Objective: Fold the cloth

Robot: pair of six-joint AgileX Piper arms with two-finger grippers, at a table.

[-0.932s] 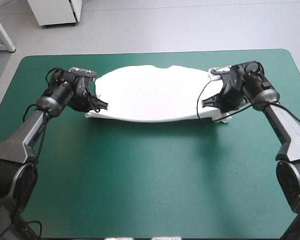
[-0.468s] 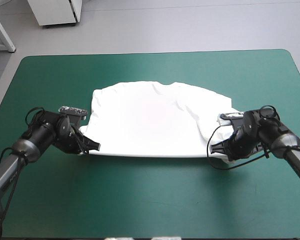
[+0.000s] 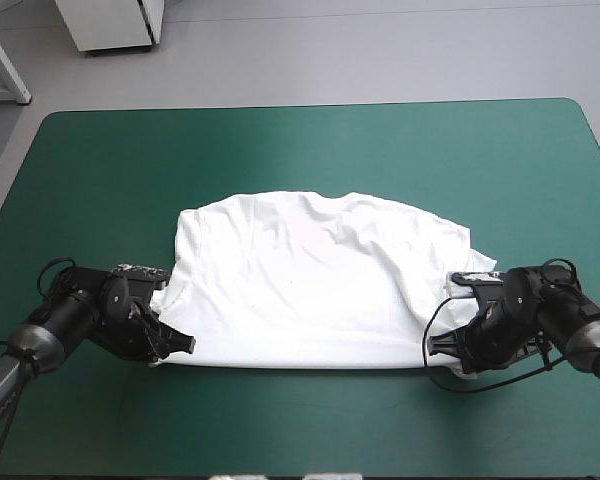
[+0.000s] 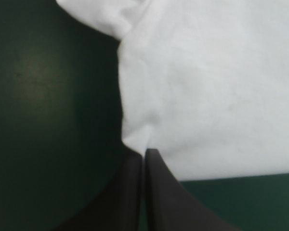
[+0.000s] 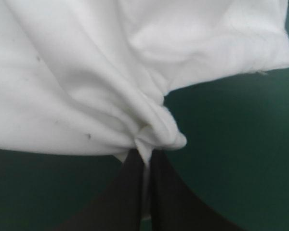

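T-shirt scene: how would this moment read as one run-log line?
T-shirt: spread, rumpled, on teal-green table | left gripper: shut on its near-left corner | right gripper: shut on its near-right corner

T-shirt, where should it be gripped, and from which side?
By its two near corners, from the outer sides, low. The T-shirt lies spread flat with a straight near hem, so only edges offer a pinch; the left claw and right claw are shut on those corners.
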